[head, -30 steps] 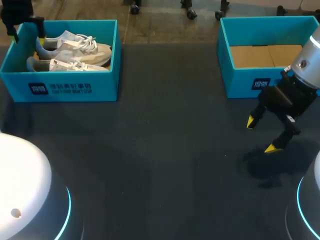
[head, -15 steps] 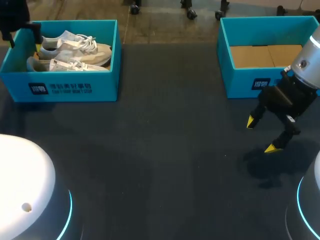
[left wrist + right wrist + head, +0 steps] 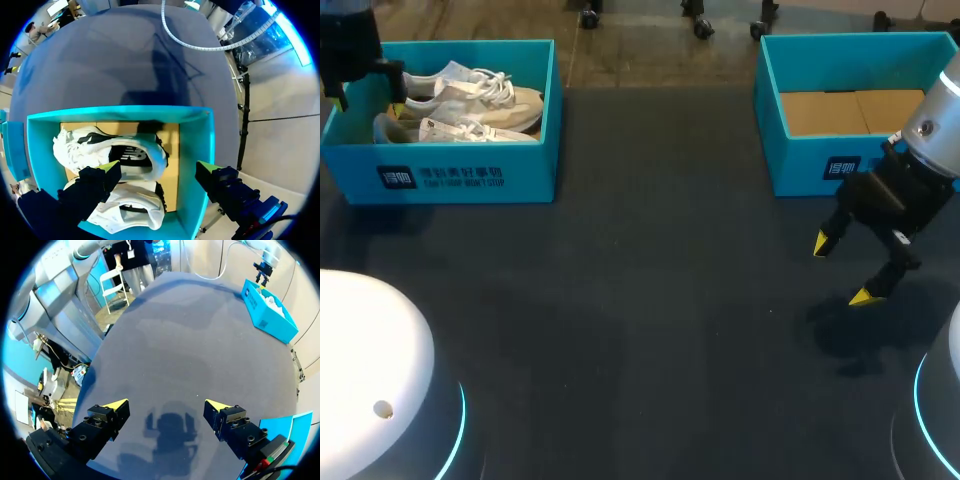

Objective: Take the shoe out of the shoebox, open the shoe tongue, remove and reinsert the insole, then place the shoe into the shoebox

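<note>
Two white shoes lie side by side in the teal shoebox at the table's far left: one shoe towards the back, the other shoe nearer the front. My left gripper hangs over the box's left end, by the heels. In the left wrist view this gripper is open, one fingertip above the heel of a shoe and the other outside the box wall. My right gripper is open over bare table, with nothing between its fingers.
A second teal box with a bare cardboard floor stands at the back right, just behind my right gripper. The dark table top stretches between the two boxes.
My left gripper has shifted a little over the left end of the shoebox, keeping its height. The right arm has not moved.
</note>
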Robot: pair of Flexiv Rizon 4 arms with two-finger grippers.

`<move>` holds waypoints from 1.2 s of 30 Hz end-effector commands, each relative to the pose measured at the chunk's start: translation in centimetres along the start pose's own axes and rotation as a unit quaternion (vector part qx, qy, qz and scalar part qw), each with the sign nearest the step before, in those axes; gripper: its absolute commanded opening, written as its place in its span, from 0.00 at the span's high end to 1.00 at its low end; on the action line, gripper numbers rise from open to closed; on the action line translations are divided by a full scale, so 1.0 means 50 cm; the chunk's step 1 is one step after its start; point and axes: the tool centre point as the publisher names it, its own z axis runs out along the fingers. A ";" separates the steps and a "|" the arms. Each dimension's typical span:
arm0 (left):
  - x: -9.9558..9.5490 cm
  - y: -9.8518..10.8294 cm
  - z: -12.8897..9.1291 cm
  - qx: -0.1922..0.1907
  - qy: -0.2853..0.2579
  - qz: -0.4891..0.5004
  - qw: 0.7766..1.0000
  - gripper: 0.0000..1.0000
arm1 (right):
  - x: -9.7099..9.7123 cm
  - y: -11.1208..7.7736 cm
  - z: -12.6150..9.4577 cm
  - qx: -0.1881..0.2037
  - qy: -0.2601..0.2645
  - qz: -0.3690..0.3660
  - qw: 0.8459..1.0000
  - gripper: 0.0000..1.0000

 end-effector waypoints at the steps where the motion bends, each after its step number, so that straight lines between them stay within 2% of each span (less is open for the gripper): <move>1: -0.005 -0.002 0.024 -0.003 0.003 -0.003 1.000 0.00 | -0.001 0.000 0.002 0.001 0.000 0.000 1.000 0.00; 11: -0.005 0.022 0.063 0.016 -0.009 -0.018 1.000 0.00 | -0.001 0.000 0.002 0.001 0.000 0.000 1.000 0.00; 26: -0.006 0.028 0.126 0.016 -0.017 -0.015 1.000 0.00 | -0.001 0.000 0.002 0.001 0.000 0.000 1.000 0.00; 36: -0.002 0.017 0.149 0.014 -0.020 -0.002 1.000 0.00 | -0.001 0.000 0.002 0.001 0.000 0.000 1.000 0.00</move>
